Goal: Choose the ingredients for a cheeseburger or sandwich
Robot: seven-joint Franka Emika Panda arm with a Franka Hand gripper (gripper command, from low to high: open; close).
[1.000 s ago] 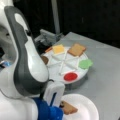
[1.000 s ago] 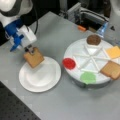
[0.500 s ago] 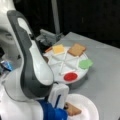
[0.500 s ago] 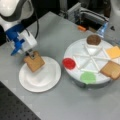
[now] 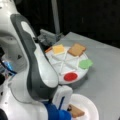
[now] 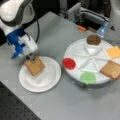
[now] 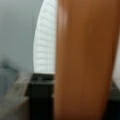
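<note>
Lowered a little since a second ago: toast square (image 6: 34,66) now sits down over the white paper plate (image 6: 50,80), tilted, top edge pinched by gripper (image 6: 30,58), lower corner on or just off the plate surface, cannot tell which. Claw clamped on that toast, blue-and-white wrist directly above it at a front view's left. Seen also past the arm (image 5: 32,67) at a front view's bottom, same toast (image 5: 76,111) on paper plate (image 5: 88,105), gripper (image 5: 68,108) mostly hidden by the arm body. Fills most of wrist view as a tall brown slab (image 7: 85,60), ribbed plate rim (image 7: 45,45) beside it at left. Remaining ingredients untouched in white sectioned tray (image 6: 85,58), well apart from the plate: dark brown patty (image 6: 93,39) far side, yellow cheese square (image 6: 113,52), second toast square (image 6: 112,70) at right, green leaf (image 6: 88,77) near side, red disc (image 6: 69,63) on the tray edge nearest the plate. No stack built, only one toast at the plate.
</note>
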